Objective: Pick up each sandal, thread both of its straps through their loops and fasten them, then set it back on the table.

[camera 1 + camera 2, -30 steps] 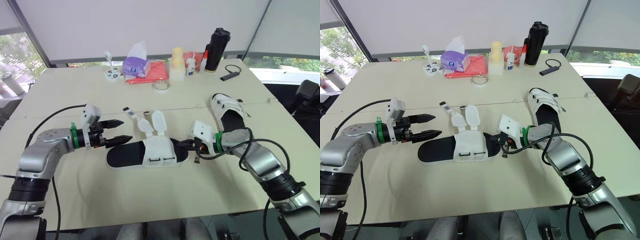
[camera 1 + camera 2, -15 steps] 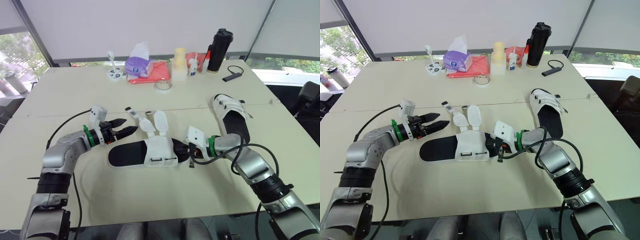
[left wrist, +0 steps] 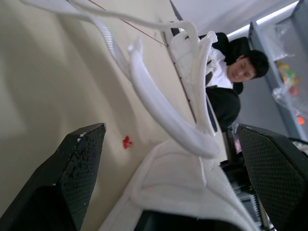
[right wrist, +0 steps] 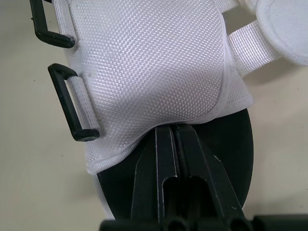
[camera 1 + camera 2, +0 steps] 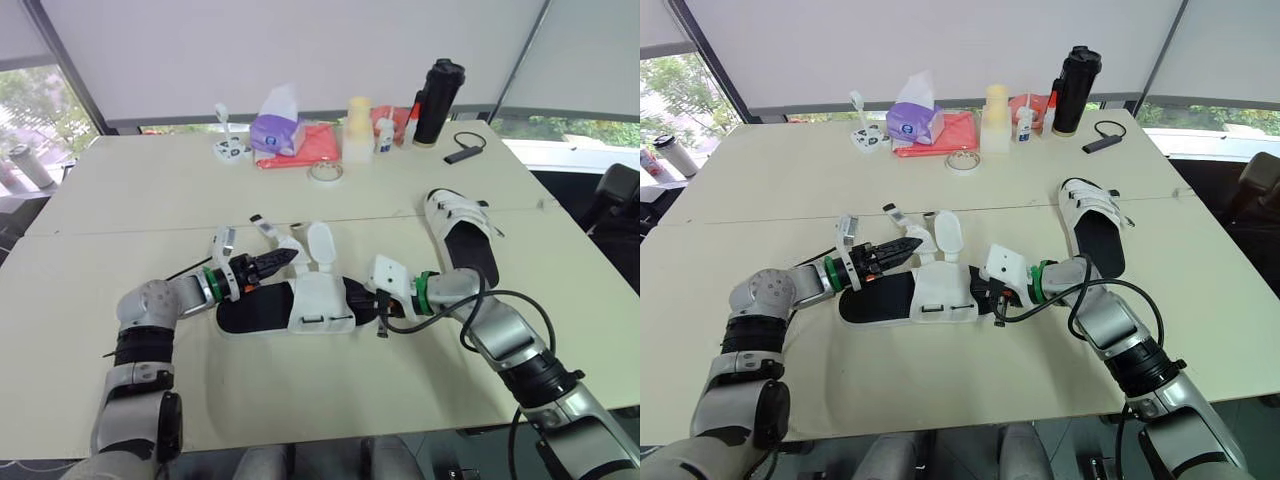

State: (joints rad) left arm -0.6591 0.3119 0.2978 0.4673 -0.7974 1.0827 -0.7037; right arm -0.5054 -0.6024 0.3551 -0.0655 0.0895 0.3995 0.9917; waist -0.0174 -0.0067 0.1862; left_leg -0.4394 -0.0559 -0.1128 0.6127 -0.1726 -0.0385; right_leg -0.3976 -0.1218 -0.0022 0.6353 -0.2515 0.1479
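A sandal (image 5: 262,307) with a black sole and a white upper (image 4: 149,72) lies at the table's middle, its two straps (image 5: 318,243) open and flipped toward the far side. My left gripper (image 5: 285,261) is open at the sandal's heel end, low over the table, its fingers (image 3: 72,178) spread with the straps ahead between them. My right gripper (image 5: 358,297) is shut, lying on the sole at the toe end with its tips tucked under the upper's edge. Two black loops (image 4: 72,103) sit on the upper's side. A second sandal (image 5: 462,232) lies to the right with its straps across.
Along the far edge stand a purple tissue box (image 5: 272,130), a red cloth (image 5: 305,147), a cream bottle (image 5: 356,128) and a black bottle (image 5: 436,88). A tape roll (image 5: 322,172) and a small black device (image 5: 463,152) lie nearer. A person (image 3: 243,72) sits beyond the table.
My left gripper has moved right, from beside the heel up to the open straps. My right gripper has slid further in under the upper's toe edge.
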